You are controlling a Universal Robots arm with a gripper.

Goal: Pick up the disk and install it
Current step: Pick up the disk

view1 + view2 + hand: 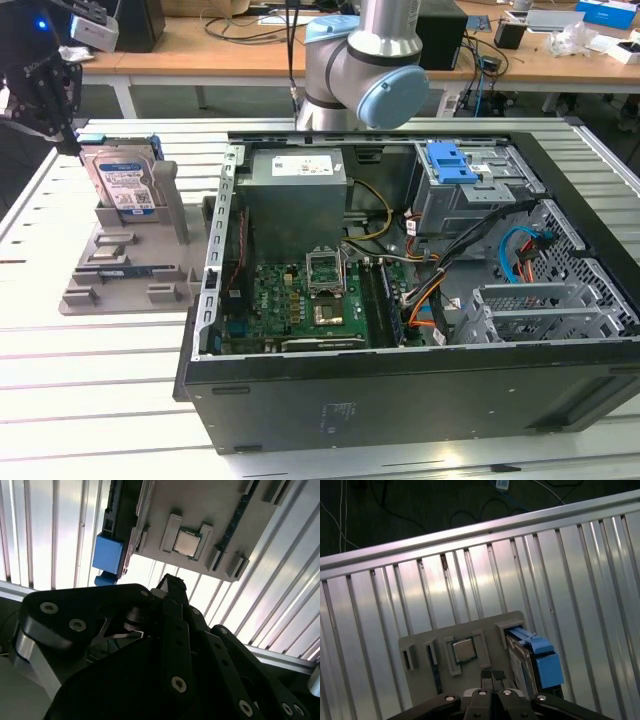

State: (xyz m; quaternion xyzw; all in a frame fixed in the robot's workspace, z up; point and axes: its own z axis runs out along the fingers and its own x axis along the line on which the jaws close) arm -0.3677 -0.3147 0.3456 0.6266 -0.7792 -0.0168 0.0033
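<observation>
The disk (120,178) stands on edge in a slot of a grey holder block (130,272) on the slatted table, at the exterior view's left. It is silver with a blue-and-white label and blue side rails. My black gripper (72,145) hangs just above and to the left of the disk, not touching it. In the first wrist view the gripper (492,675) has its fingers pressed together with nothing between them, and the disk (540,657) sits beside them in the holder (420,647). In the second wrist view the gripper (170,582) is near the disk's blue rail (107,552).
An open computer case (400,380) lies at the centre and right of the exterior view, holding a grey power-supply box (295,190), a motherboard (300,300) and a drive cage with a blue tab (450,160). A processor chip (465,650) rests in the holder. The arm's base (365,60) stands behind the case.
</observation>
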